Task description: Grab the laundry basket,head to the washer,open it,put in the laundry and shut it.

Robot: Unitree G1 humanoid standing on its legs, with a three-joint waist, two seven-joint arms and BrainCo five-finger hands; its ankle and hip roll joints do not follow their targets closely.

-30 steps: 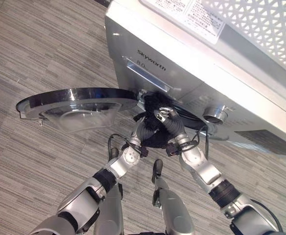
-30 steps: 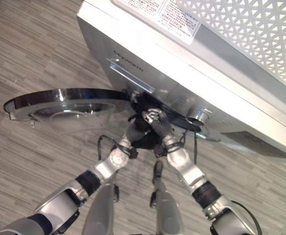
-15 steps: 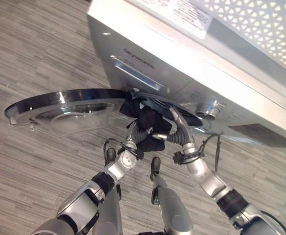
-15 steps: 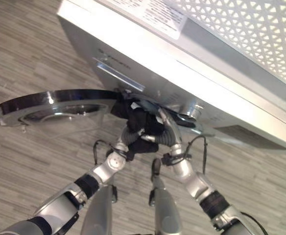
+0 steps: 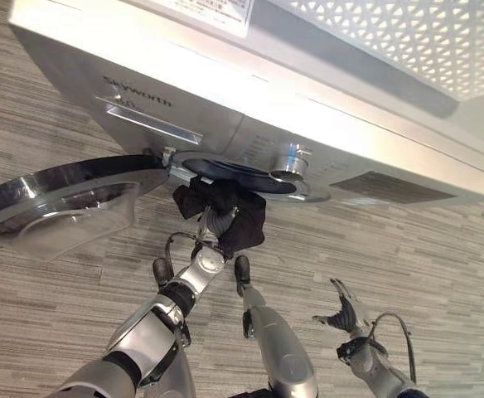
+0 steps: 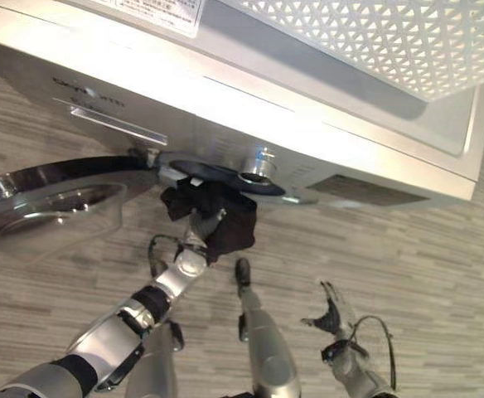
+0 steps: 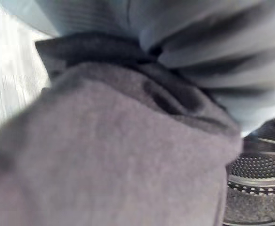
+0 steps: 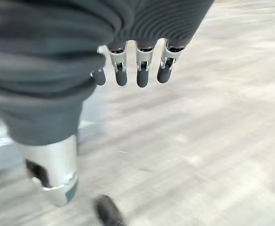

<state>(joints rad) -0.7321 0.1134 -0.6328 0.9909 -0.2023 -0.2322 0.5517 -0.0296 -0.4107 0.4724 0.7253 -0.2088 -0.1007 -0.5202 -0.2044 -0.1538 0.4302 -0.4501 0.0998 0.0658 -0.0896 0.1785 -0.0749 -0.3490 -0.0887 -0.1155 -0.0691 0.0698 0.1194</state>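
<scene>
The silver washer [image 5: 225, 91] stands before me with its round glass door [image 5: 60, 207] swung open to the left. Black laundry [image 5: 225, 211] hangs bunched just below the dark drum opening [image 5: 234, 172]. My left hand [image 5: 215, 222] reaches up into that bundle and is shut on it, the cloth wrapped round most of the hand. In the left wrist view the dark cloth [image 7: 109, 155] lies close in front, with the perforated drum [image 7: 260, 183] past it. My right hand [image 5: 341, 313] hangs low to the right over the floor, open, with straight fingers [image 8: 137, 70] holding nothing.
A white perforated laundry basket [image 5: 391, 41] sits on top of the washer at the right. A round silver knob [image 5: 290, 157] juts from the washer's front beside the opening. Grey striped wood floor [image 5: 441, 265] lies all round.
My right hand has let go of the black laundry and dropped down to the right, away from the washer. The left hand keeps the laundry at the opening. The camera has shifted.
</scene>
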